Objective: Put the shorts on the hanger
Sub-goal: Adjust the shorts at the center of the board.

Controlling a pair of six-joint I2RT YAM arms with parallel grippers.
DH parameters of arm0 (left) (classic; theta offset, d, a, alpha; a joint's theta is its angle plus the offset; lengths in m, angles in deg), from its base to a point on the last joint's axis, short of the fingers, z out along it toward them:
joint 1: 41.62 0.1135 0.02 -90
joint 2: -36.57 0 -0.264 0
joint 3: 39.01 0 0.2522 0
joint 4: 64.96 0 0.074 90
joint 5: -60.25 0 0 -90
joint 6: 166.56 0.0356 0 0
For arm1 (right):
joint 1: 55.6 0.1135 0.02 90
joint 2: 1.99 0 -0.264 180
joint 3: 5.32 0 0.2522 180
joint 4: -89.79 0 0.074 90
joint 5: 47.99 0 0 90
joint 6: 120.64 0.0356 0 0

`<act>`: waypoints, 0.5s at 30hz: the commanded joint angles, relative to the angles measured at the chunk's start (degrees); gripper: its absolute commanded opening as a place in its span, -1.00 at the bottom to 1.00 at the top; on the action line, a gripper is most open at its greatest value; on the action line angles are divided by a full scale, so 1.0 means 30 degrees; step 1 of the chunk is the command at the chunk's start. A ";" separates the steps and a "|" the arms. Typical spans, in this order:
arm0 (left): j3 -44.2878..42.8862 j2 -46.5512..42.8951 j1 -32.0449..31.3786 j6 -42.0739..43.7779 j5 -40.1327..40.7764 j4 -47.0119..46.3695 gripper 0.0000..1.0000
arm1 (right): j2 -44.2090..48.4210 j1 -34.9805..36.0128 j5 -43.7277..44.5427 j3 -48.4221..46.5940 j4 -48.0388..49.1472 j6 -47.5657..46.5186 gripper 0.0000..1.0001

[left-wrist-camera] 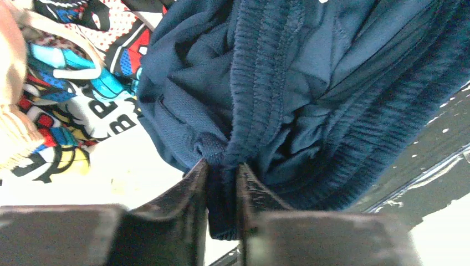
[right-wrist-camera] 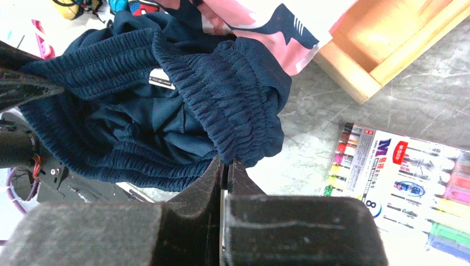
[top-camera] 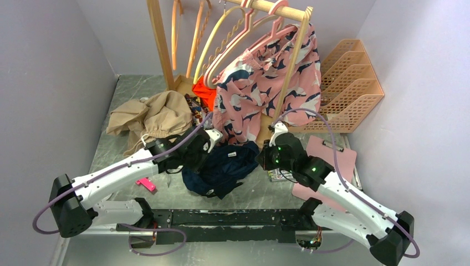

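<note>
**Grasp stage, shorts not yet at the hanger.** The navy shorts [top-camera: 224, 169] sit bunched between the two grippers, low over the grey table [top-camera: 124, 88] and in front of the clothes rail [top-camera: 277, 8]. Whether they are lifted clear of the table cannot be told.

- **Left gripper** [left-wrist-camera: 221, 173]: the jaws are almost together and pinch a fold of navy fabric beside the ribbed elastic waistband.
- **Right gripper** [right-wrist-camera: 224, 165]: the jaws show only a hairline gap and appear to nip the edge of the waistband at the opposite side. The bite looks small.
- **Hanger** [top-camera: 292, 64]: the pale cream hanger appears to hang at the right end of the rail, across the pink printed shorts [top-camera: 260, 88]. It is well apart from the navy shorts and neither arm touches it.

**Done:** both ends of the waistband are apparently secured.

**Left to do, by judgement:** raising and spreading the garment, carrying it back to the rail, and draping it over the cream hanger.

**Surroundings:**
- a tan garment [top-camera: 149, 116] at left
- a boxed marker set [right-wrist-camera: 399, 172] and a pink board [top-camera: 335, 158] at right
- a peach desk organiser [top-camera: 352, 83] beside the rail
</note>
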 commanded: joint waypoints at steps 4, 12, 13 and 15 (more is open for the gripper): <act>-0.3115 -0.1350 0.0129 -0.0748 0.1760 0.0622 -0.86 | 0.0603 -0.0101 0.1457 -0.3039 -0.1442 -0.1048 -1.00; -1.0319 -0.4850 0.0127 -0.2256 0.1168 -0.2435 -0.86 | -0.1789 -0.0109 0.3290 -1.5718 -0.4991 -0.3107 -1.00; -1.0253 -0.5333 0.0126 -0.2361 0.0920 -0.3420 -0.86 | -0.2253 -0.0095 0.3333 -1.7124 -0.5227 -0.3192 -1.00; -0.9801 -0.6231 0.0116 -0.2584 0.0519 -0.5047 -0.86 | -0.2907 -0.0100 0.3446 -1.8933 -0.5569 -0.3273 -1.00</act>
